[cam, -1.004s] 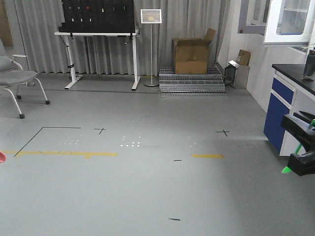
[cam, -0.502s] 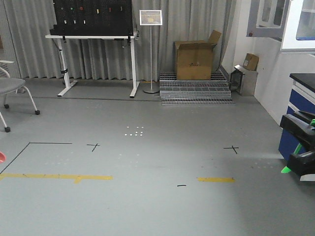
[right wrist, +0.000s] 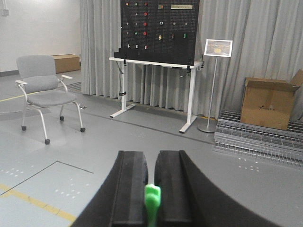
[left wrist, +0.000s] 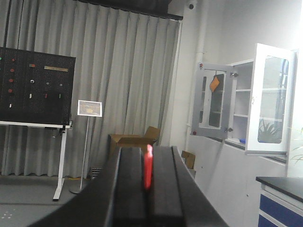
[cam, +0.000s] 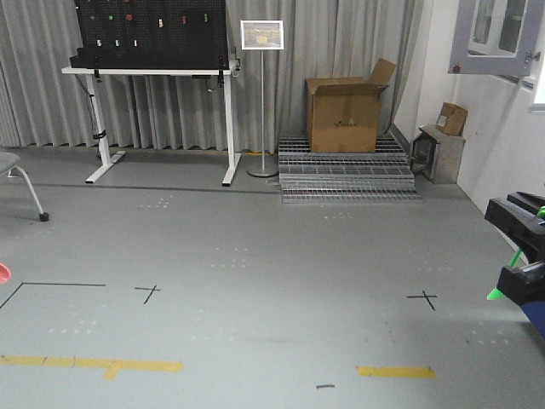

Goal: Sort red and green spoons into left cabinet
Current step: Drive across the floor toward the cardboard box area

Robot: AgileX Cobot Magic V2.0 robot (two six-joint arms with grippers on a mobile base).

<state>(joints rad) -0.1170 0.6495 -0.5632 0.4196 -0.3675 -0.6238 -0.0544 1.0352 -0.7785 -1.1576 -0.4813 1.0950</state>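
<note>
Clamping red spoon, green spoon; sign illegible.

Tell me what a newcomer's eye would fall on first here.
The bright red spoon pinched in the left claw and the green spoon pinched in the right claw stand out most. Next comes the black pegboard on its white stand at the back left, with a cardboard box on metal grates to its right.
</note>
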